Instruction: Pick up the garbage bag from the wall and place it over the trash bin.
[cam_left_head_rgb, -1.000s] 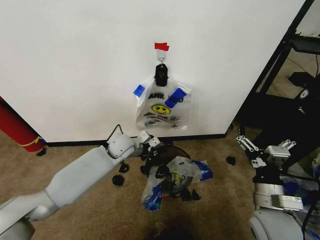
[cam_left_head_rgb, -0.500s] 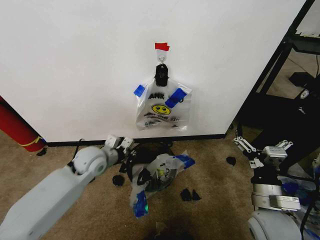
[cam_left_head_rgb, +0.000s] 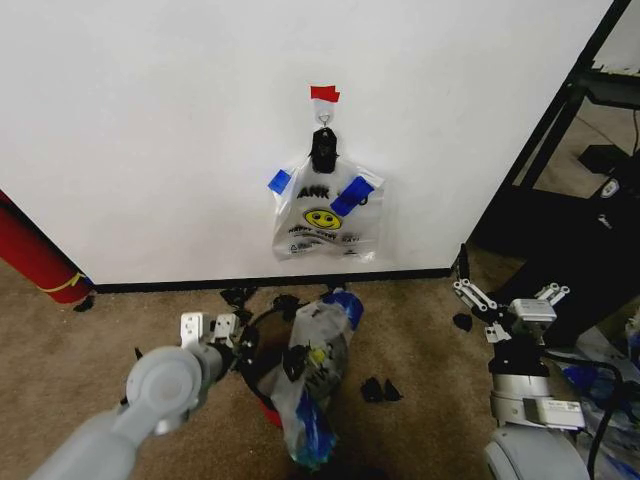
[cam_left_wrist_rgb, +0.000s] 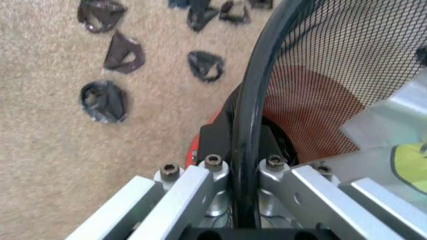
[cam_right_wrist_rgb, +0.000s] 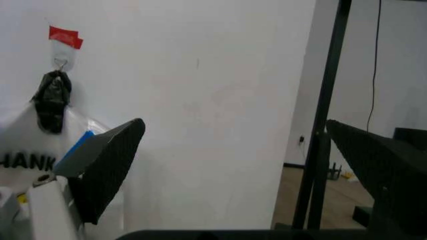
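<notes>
Garbage bag (cam_left_head_rgb: 312, 375) crumpled, draped over the trash bin (cam_left_head_rgb: 262, 385) at lower centre of head view, sagging down toward the bottom edge; blue tape patch now at its top near the baseboard. Shifted left and rotated versus half a second ago, when it spread wider at centre. Bin tipped, dragged left along with the bag; red outside and black mesh inside visible in left wrist view (cam_left_wrist_rgb: 313, 100), clear plastic (cam_left_wrist_rgb: 393, 145) lying inside it. Left gripper (cam_left_head_rgb: 212, 330) pulled back to lower left, clamped on the bin's black rim (cam_left_wrist_rgb: 257, 90), rim running between its fingers (cam_left_wrist_rgb: 180, 200). Black scraps (cam_left_head_rgb: 378, 390) scattered on carpet around the bin. Second smiley bag (cam_left_head_rgb: 325, 215) clipped to the hook on the wall (cam_left_head_rgb: 150, 130), upper centre, unchanged. Right gripper (cam_left_head_rgb: 508, 303) parked at right edge, fingers spread apart, slightly left of before.
</notes>
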